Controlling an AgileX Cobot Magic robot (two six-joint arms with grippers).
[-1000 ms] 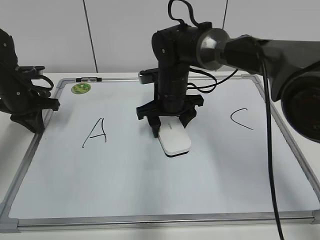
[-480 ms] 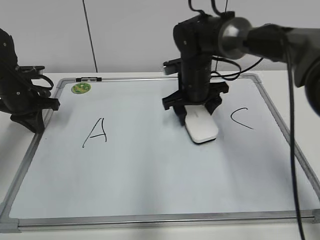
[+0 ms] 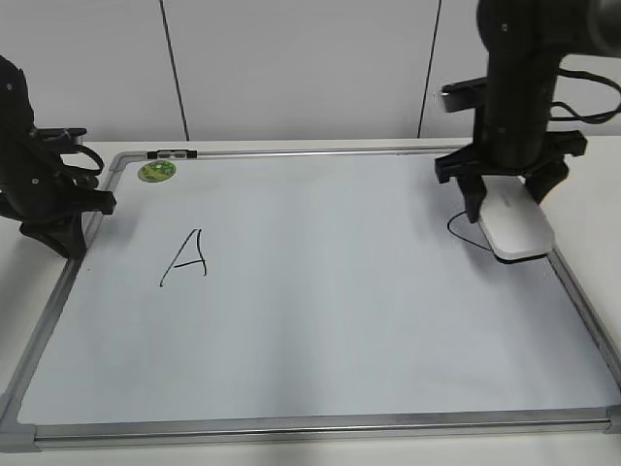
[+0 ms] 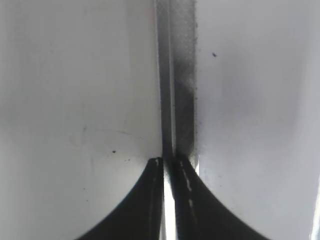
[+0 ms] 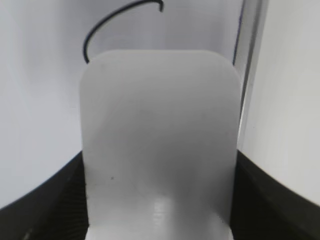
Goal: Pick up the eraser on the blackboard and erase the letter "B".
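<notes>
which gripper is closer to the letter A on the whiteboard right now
Left. The left gripper sits at the board's left frame edge, just left of the letter A. The right gripper, holding the eraser, is far across the board at its right edge.

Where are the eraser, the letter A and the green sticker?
eraser (image 3: 515, 230), exterior view, middle of its white top face.
letter A (image 3: 187, 258), exterior view, on its crossbar.
green sticker (image 3: 157, 172), exterior view, centre of the round sticker.
</notes>
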